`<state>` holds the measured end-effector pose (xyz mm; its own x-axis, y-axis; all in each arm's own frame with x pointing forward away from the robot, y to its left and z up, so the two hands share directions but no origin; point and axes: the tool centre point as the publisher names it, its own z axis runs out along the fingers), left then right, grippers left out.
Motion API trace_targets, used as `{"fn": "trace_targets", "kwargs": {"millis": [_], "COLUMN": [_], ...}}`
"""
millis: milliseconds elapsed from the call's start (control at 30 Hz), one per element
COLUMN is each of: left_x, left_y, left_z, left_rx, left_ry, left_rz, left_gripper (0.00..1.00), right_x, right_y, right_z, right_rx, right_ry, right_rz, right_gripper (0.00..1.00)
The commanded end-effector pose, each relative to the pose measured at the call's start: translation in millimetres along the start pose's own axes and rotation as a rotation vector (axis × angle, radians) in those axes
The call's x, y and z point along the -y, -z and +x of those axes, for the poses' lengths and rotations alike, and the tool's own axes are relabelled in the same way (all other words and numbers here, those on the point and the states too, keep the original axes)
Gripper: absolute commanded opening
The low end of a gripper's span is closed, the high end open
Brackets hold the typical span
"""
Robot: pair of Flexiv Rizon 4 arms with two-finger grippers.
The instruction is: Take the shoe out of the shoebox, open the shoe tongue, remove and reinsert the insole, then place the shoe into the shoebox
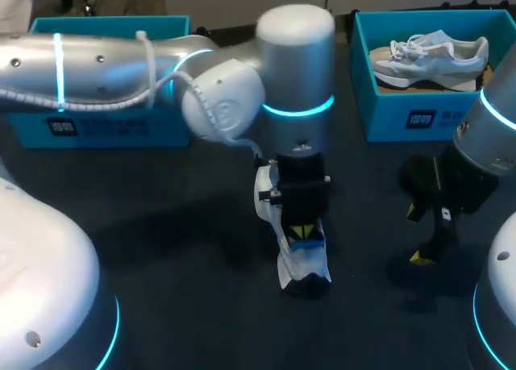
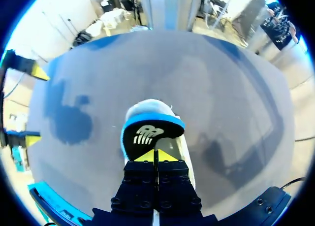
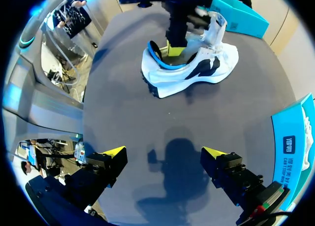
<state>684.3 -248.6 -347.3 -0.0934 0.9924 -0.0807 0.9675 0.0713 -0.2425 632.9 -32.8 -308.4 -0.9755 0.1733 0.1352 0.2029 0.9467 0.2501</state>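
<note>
Shoe [image 1: 304,267] on table [image 1: 161,249]. Left gripper [image 2: 155,155] down in shoe's heel opening, fingers pinched on insole [image 2: 149,133] heel, likely to peel it out. Right gripper [image 3: 163,159] beside shoe, fingers spread, empty, apparently waiting.

Some wording is legible, such as 得物 and "CAN'T STOP" on the right shoebox: a dark label [image 1: 63,126] with tiny white print sits on the left shoebox [image 1: 173,132], another label [image 1: 423,120] on the right shoebox [image 1: 379,104], and a white striped logo [image 2: 147,134] marks the black insole [image 2: 132,143].
</note>
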Motion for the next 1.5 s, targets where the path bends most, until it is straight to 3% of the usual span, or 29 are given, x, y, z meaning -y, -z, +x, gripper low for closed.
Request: {"fn": "trace_targets", "kwargs": {"millis": [33,133,333,533,733,900,1000,1100,1133,1267,1500], "left_x": [-6.7,-7.6,-4.7,-14.7,-32.7,-55.0,-60.3,-56.1,-45.4,-22.0,4.8], "left_y": [-16.4,-28.2,-49.2,-69.6,-66.8,-52.3,-41.6,-30.2,-18.8,-5.6,-12.5], "left_z": [-5.2,-16.4,-26.8,-14.5,8.5,29.8,32.4,32.4,28.4,14.8,-15.2], "left_rx": [0.105,0.112,0.116,0.042,-0.008,-0.056,-0.049,-0.015,0.046,0.117,0.125], "left_ry": [0.04,0.073,0.116,0.119,0.126,0.145,0.159,0.152,0.129,0.086,0.035], "left_rz": [0.052,0.081,0.064,-0.01,-0.075,-0.144,-0.152,-0.13,-0.101,-0.049,0.017], "left_gripper": [0.0,0.0,0.0,0.0,0.0,0.0,0.0,0.0,0.0,0.0,0.0], "right_x": [-0.3,-0.3,-0.3,-0.3,-0.3,-0.3,-0.3,-0.3,-0.3,-0.3,-0.3], "right_y": [-1.3,-1.3,-1.3,-1.3,-1.3,-1.3,-1.3,-1.3,-1.3,-1.3,-1.3], "right_z": [0.1,0.1,0.1,0.1,0.1,0.1,0.1,0.1,0.1,0.1,0.1], "right_rx": [0.001,0.001,0.001,0.001,0.001,0.001,0.001,0.001,0.001,0.001,0.001], "right_ry": [0.0,0.0,0.0,0.0,0.0,0.0,0.0,0.0,0.0,0.0,0.0], "right_rz": [0.001,0.001,0.001,0.001,0.001,0.001,0.001,0.001,0.001,0.001,0.001], "right_gripper": [1.0,1.0,1.0,1.0,1.0,1.0,1.0,1.0,1.0,1.0,1.0]}}
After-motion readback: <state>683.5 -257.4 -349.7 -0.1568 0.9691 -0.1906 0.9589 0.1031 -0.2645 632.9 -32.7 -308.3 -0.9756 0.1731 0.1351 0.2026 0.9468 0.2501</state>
